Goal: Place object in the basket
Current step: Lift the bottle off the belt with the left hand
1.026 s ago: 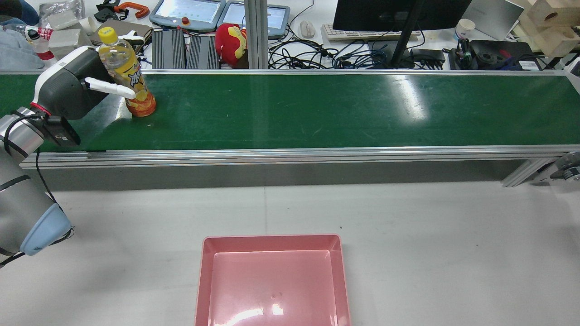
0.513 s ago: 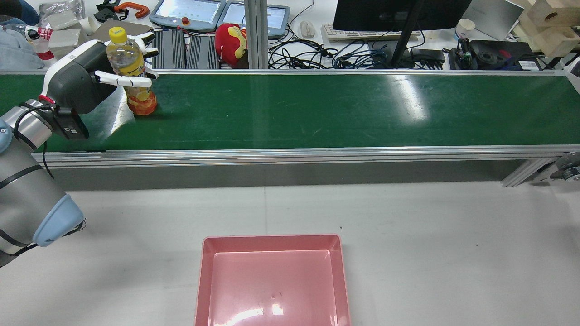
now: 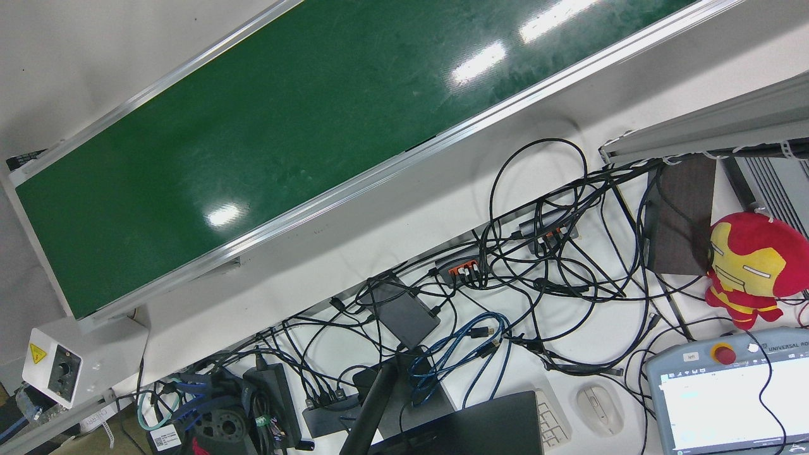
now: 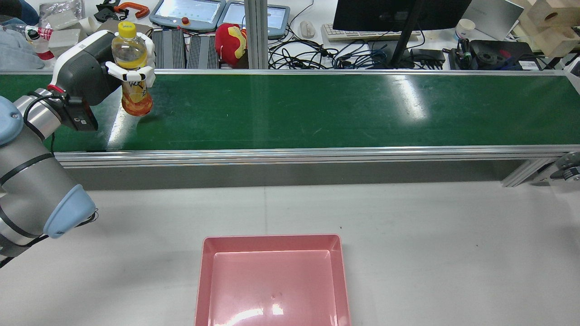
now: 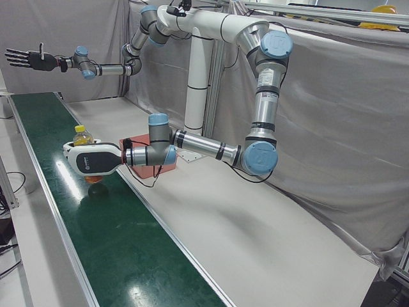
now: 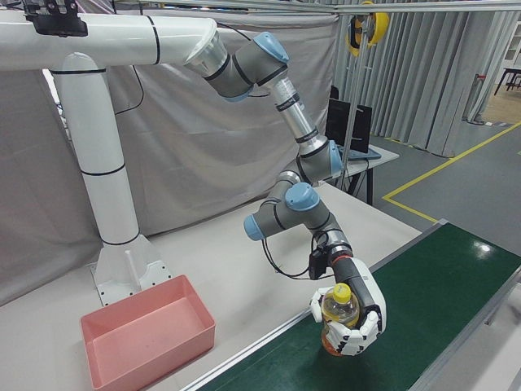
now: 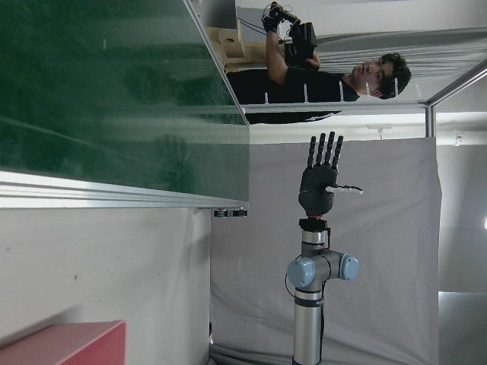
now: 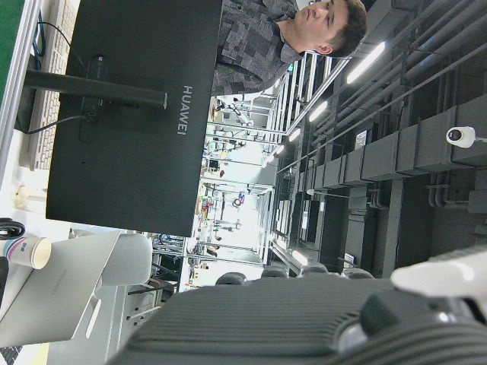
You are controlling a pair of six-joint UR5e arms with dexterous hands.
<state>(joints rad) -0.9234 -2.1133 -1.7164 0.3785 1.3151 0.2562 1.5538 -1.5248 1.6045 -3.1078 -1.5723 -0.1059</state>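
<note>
left hand (image 4: pixel 97 72) at upper left of the rear view, fingers (image 4: pixel 131 72) wrapped around the mid-body of a bottle (image 4: pixel 131 68) with a yellow cap and an orange lower half. bottle upright; its base appears just clear of the green conveyor belt (image 4: pixel 317 113), with a dark shadow on the belt beside it. in the right-front view the same hand (image 6: pixel 352 318) sits at lower centre, white fingers closed round the bottle (image 6: pixel 340 314) from the near side, cap poking out above them. left-front view shows hand (image 5: pixel 96 160) and bottle (image 5: pixel 83 137) at centre left, over the belt (image 5: pixel 115 243).

right hand (image 5: pixel 29 59) in the upper left corner of the left-front view, raised well above the belt, fingers spread and straight, holding nothing; seen again in the left hand view (image 7: pixel 319 171) at centre right.

pink basket (image 4: pixel 272 280) at bottom centre of the rear view, on the grey table (image 4: pixel 453 253), well apart from the bottle. red and yellow plush toy (image 4: pixel 231 43) behind the belt.
</note>
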